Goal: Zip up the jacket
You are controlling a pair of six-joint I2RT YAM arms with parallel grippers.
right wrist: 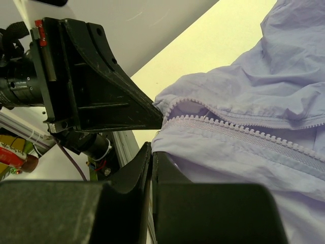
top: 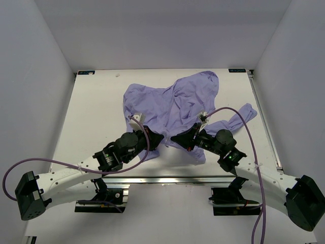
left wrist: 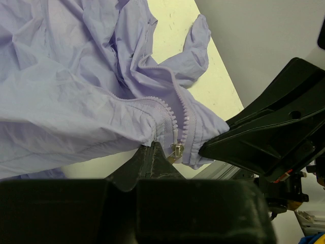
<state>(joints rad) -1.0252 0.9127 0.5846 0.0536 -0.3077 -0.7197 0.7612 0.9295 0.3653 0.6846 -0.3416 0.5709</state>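
Note:
The lavender jacket (top: 172, 104) lies crumpled on the white table (top: 91, 112), with one sleeve (top: 238, 118) trailing right. My left gripper (top: 158, 138) and right gripper (top: 175, 138) face each other tip to tip at its near hem. In the left wrist view my left gripper (left wrist: 153, 146) is shut on the fabric just left of the brass zipper slider (left wrist: 177, 150); the zipper teeth (left wrist: 175, 109) run up from it. In the right wrist view my right gripper (right wrist: 152, 146) is shut on the hem below the zipper teeth (right wrist: 244, 129).
A metal rail (top: 167, 179) runs along the table's near edge, on the near side of both grippers. Grey walls enclose the table on three sides. Purple cables (top: 147, 152) loop from each wrist. A small white speck (top: 118, 74) lies at the far left.

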